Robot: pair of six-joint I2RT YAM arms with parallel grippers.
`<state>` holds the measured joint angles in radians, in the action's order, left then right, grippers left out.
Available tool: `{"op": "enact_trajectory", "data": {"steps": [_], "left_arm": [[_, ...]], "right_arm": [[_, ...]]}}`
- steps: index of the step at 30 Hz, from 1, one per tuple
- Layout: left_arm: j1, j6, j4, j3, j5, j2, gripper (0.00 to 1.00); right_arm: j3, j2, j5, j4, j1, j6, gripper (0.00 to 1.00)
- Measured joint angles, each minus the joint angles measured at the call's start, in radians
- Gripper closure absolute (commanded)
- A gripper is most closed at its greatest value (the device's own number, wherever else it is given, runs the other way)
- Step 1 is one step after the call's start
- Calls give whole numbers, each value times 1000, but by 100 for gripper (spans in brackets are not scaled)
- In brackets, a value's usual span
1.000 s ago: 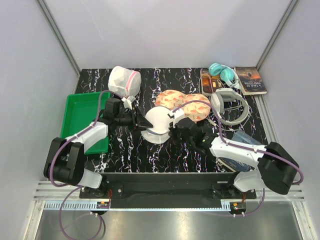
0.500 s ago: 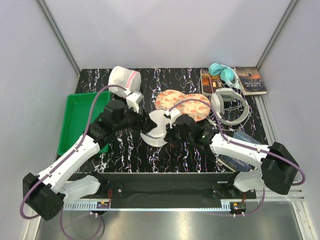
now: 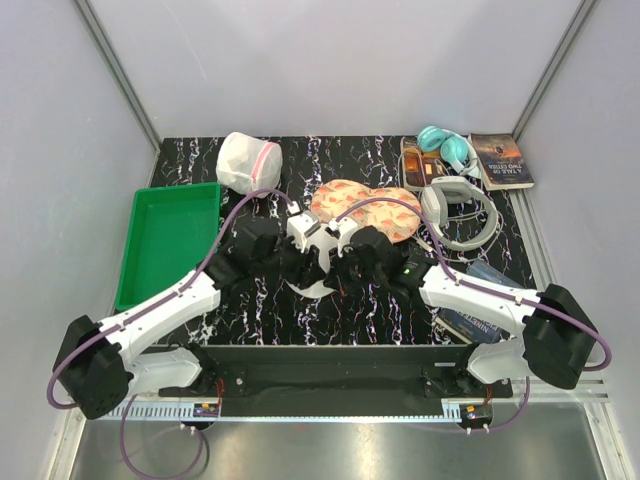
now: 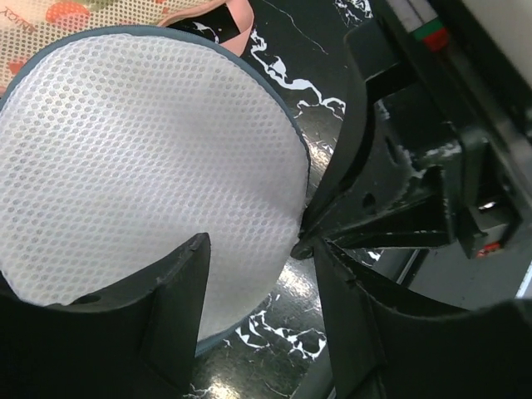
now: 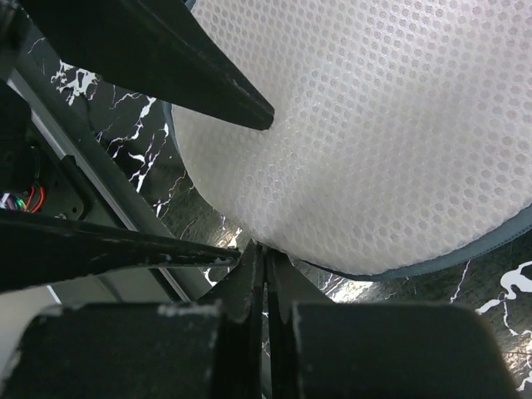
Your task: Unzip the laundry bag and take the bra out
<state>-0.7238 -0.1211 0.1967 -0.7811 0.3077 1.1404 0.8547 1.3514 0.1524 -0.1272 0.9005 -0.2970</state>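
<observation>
The laundry bag (image 4: 150,166), a round white mesh dome with a grey zip band, is held up above the black marbled table; it also fills the right wrist view (image 5: 374,125). From above only a white sliver of it (image 3: 314,289) shows under the arms. My left gripper (image 4: 258,287) is open, its jaws straddling the bag's near rim, and it sits over the bag in the top view (image 3: 303,262). My right gripper (image 5: 266,249) is shut, pinching the bag's rim at its edge (image 3: 340,268). The bra is not in view.
A pink-orange floral two-cup item (image 3: 365,205) lies just behind the bag. A white mesh pouch with pink trim (image 3: 248,163) is at the back left, a green tray (image 3: 165,240) at the left. Headphones (image 3: 460,210), a teal headset (image 3: 445,148) and a book (image 3: 500,160) are at the right.
My left arm has swung right and forward, from beside the bag's left edge to over it, hiding most of it. The right gripper has stayed at the bag's rim.
</observation>
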Motion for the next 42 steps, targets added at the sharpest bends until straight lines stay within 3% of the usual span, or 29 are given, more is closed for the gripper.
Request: {"op": "enact_trajectory", "data": {"steps": [3,12,15,16,17,42], "left_arm": [[-6,12,-27,14,0,13,48],[-39,37,-51,44,-23,27,69],[-47,41,-65,44,-22,33,84],[-49,39,-68,44,-22,36,97],[-51,42,-71,45,-22,41,100],[-111,89,-74,46,-107,53,100]], "right_arm": [[0,0,1,-7,-3,-6,100],[0,-2,26,-22,-28,-26,100],[0,-6,28,-24,-37,-33,100],[0,-8,30,-26,-41,-35,100],[0,-9,32,-27,-45,-37,100],[-1,-51,102,-93,-239,-16,100]]}}
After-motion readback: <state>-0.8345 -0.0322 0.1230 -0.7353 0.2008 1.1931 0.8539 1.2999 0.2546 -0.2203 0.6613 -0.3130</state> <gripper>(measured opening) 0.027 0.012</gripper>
